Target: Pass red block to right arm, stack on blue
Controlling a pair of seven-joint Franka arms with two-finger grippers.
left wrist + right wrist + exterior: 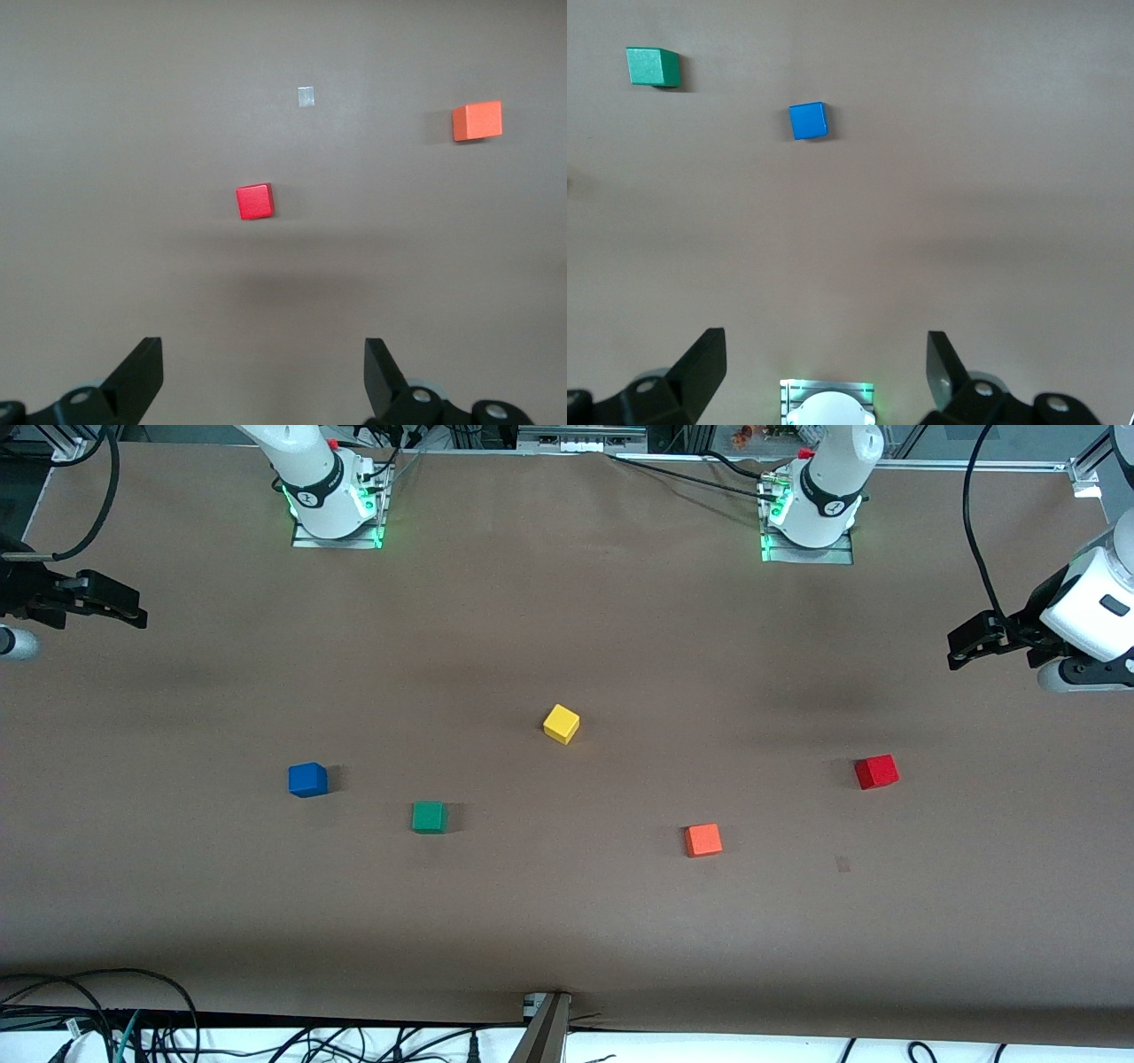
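Table: brown paper-covered tabletop (567, 921), five small painted cubes set well apart on it.

Small deep-red cube (876, 771): resting flat toward the left arm's end of the table, untouched; in the left wrist view it lay ahead of the fingers, clear of them (255, 201).

Small solid blue cube (307, 779): resting toward the right arm's end, nothing stacked on it; seen also from the right wrist (808, 120).

Small green cube (429, 817): beside the blue one, nearer the front camera.

Small yellow cube (561, 724): mid-table.

Small lighter orange cube (703, 840): between green and red, nearer the front camera than the red.

Left gripper (973, 644): aloft at the table's edge by its own end, fingers spread wide, holding nothing.

Right gripper (111, 598): aloft at its own end, fingers likewise spread, empty; this arm waited.

Step in hand, as I judged it: the very opening, no block yet lifted. The next move would call for the left gripper to travel over the red cube, square its fingers to two opposite faces, descend and close, leaving enough of the block exposed for the right gripper to take at the handover.
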